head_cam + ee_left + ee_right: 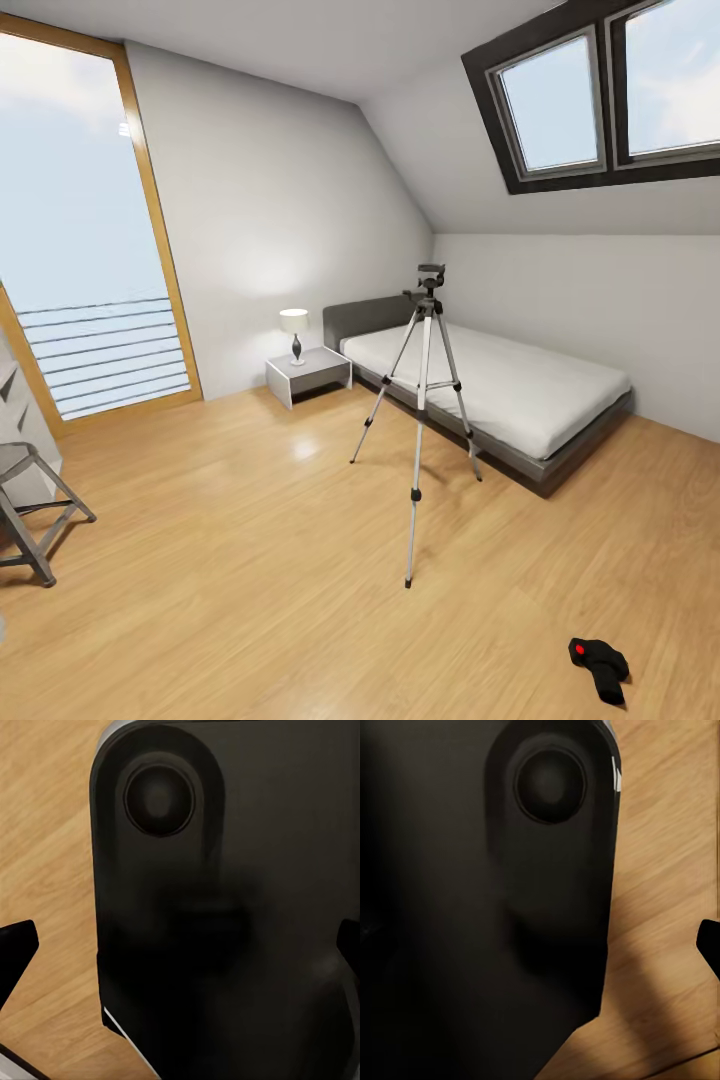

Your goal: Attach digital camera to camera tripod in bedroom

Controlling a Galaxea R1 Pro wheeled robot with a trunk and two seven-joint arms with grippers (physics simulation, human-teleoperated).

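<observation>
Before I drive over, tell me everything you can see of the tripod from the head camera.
The tripod stands upright on the wood floor, its three thin silver legs spread, with black joints and black feet. One leg reaches toward the camera view; the other two end near the bed behind it. On top sits a black head with a handle sticking out to the side. Nothing is mounted on it yet; the camera lies apart on the floor.

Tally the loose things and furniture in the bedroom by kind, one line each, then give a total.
Tripod: 1
Camera: 1
Bed: 1
Nightstand: 1
Lamp: 1
Stool: 1
Shelf unit: 1
Total: 7
</observation>
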